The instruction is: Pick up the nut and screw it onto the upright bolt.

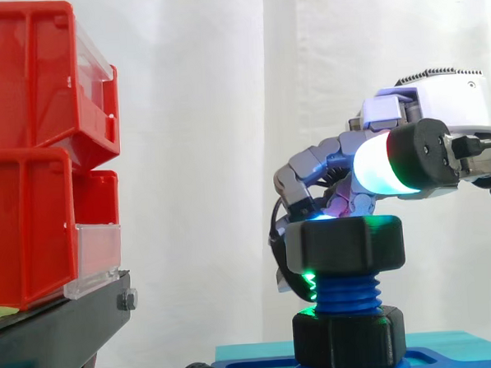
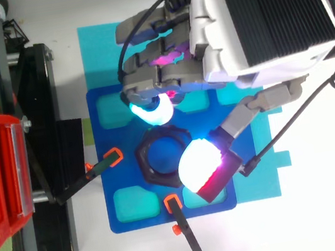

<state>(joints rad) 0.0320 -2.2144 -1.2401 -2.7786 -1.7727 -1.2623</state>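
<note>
White curtain [image 1: 225,111] hung behind the work, with the red bins [image 1: 29,146] on their black stand [image 1: 55,326] off to one side, well apart from the job. From my station I read the task as past the pick-up. The black hex nut [image 1: 352,244] was already on the top of the upright blue bolt [image 1: 348,296], level so far as I could judge, with several turns of bare thread showing between it and the black hex collar [image 1: 348,339] at the bolt's foot. The bolt stood on a blue fixture plate [image 2: 111,153] laid over a teal mat [image 2: 99,53], with two orange-tipped clamps [image 2: 106,162] at the plate's edges. The hand [image 2: 259,22] was arched over the nut from above. Whether it truly gripped the nut or was only poised around it I could not tell from either view. I took the step in hand to be the screwing down, partly done. The next move, as I judged it, called for a firm hold on the nut's flats and a turn about the bolt's axis. It also needed the nut kept square so the thread would not bind, and then a release and a fresh hold for another turn.
</note>
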